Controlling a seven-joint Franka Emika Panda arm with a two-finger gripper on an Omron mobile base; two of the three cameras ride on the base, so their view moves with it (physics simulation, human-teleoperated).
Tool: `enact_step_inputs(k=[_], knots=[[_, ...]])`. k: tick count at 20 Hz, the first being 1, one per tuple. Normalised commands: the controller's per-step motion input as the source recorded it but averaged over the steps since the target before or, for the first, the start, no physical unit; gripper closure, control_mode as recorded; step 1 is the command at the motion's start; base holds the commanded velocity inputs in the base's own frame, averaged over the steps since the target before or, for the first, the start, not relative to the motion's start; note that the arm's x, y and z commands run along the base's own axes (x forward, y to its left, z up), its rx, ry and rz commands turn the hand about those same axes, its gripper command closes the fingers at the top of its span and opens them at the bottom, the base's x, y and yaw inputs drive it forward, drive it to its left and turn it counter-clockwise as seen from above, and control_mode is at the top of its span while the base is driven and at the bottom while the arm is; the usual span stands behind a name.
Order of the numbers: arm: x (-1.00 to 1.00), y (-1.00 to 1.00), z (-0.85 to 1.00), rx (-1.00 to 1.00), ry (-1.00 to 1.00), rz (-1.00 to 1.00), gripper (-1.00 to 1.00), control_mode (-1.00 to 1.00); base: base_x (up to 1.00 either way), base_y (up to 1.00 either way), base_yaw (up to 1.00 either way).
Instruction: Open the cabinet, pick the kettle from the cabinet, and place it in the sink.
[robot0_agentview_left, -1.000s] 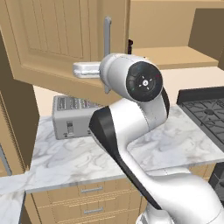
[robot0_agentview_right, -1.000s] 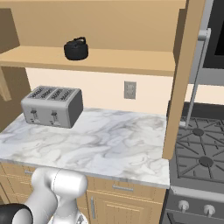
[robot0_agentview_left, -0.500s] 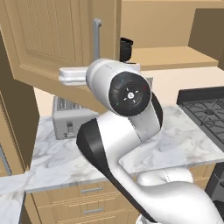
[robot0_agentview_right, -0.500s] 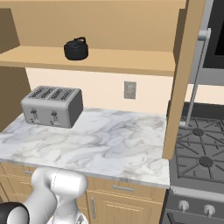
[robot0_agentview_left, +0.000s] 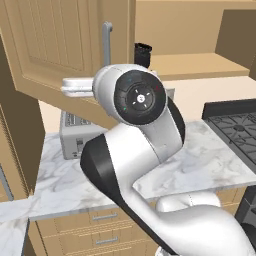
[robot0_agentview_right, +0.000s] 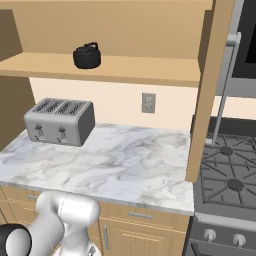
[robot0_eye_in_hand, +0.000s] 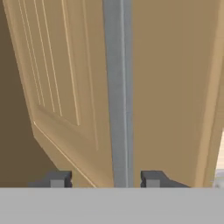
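The cabinet's left door (robot0_agentview_left: 55, 45) stands swung open, and its silver bar handle (robot0_agentview_left: 106, 41) rises just above my white hand (robot0_agentview_left: 76, 87). In the hand view that handle (robot0_eye_in_hand: 118, 92) runs straight up between the two fingertips of my gripper (robot0_eye_in_hand: 105, 180), which is open with a gap on each side of the bar. The black kettle (robot0_agentview_right: 87, 56) sits upright on the open cabinet shelf (robot0_agentview_right: 145, 67), and in the left base view its top (robot0_agentview_left: 142, 53) peeks over my arm. The right door (robot0_agentview_right: 206, 90) also stands open, edge-on. The sink is out of view.
A silver toaster (robot0_agentview_right: 60, 120) stands on the marble counter (robot0_agentview_right: 130, 165) below the shelf. A black stove (robot0_agentview_right: 227, 172) adjoins the counter on the right. A wall outlet (robot0_agentview_right: 148, 102) sits on the backsplash. Drawers (robot0_agentview_left: 100, 227) run under the counter.
The left door has swung further open with my hand on its handle. The jaws have since parted and released the bar. Kettle and toaster have not moved.
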Motion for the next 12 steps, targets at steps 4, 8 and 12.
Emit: enact_step_inputs(k=[4, 8, 12], knots=[[-0.33, -0.1, -0.08, 0.01, 0.06, -0.06, -1.0, -1.0, 0.0, 0.0, 0.0], [-0.48, -0.12, -0.05, 0.07, 0.0, -0.07, -1.0, -1.0, 0.0, 0.0, 0.0], [-0.39, -0.22, -0.03, 0.12, 0.0, -0.08, -1.0, -1.0, 0.0, 0.0, 0.0]])
